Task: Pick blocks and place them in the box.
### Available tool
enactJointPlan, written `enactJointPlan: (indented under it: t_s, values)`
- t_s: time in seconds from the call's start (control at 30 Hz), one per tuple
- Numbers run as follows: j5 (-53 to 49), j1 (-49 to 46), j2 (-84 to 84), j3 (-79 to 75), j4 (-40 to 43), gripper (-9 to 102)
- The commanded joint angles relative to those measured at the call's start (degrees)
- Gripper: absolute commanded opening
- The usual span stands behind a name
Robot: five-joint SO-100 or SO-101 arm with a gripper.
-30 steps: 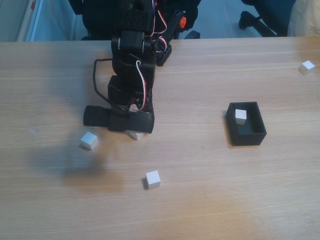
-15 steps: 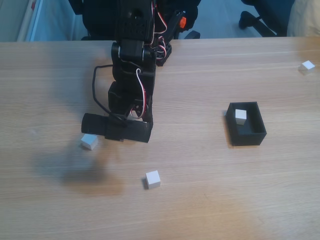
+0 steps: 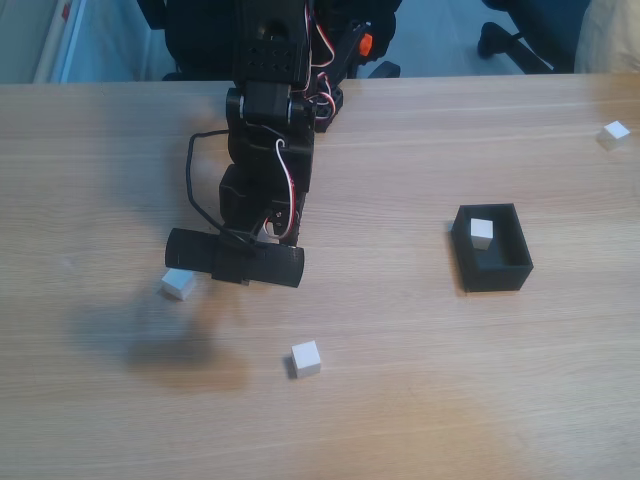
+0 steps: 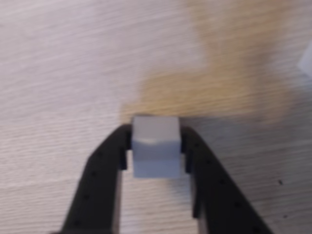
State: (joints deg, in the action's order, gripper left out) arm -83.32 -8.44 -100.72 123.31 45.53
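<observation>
in the wrist view the gripper has its two black fingers pressed against opposite sides of a white block, one on each face, so the cube sits squarely between the tips. for all the blur of the wood grain and the soft shadow under the cube, it still rests on the bench, most likely to be lifted next so it can be carried across to the box without dragging.

in the fixed view, nearest the camera, a loose block lies on the bench in front of the arm. a little further back another block sits at the left, just beside the end of the dark gripper body, which hangs low over the wood. the arm rises behind it with its wires looping free.

to the right, well apart from the arm, the box stands open-topped with one block already inside, toward its far end. furthest off, a last block rests near the right edge of the bench.

judging by this, one cube is delivered, one is in hand and three wait. no brand, label or writing can be read on any of it.
</observation>
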Motion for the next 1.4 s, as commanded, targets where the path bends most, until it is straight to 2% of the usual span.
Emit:
enactJointPlan:
  t_s: [0.0, 0.17, 0.27, 0.5, 0.7, 0.93, 1.17, 1.37]
  values:
    - [0.26, 0.26, -1.67, -2.11, 0.26, 3]
    - [-0.26, 0.18, -2.46, -0.97, 0.53, 14]
    - [-0.26, -0.09, -2.99, -0.35, 1.41, 15]
    - [0.44, -0.53, -3.87, 0.44, 3.52, 13]
    - [1.49, 0.00, -4.04, 0.00, 4.31, 0]
    - [2.20, 1.85, -6.42, -2.11, 7.03, 0]
    - [3.52, 8.88, -14.85, -3.25, 13.10, 0]
    - [7.56, 20.65, -22.50, -5.01, 17.84, 0]
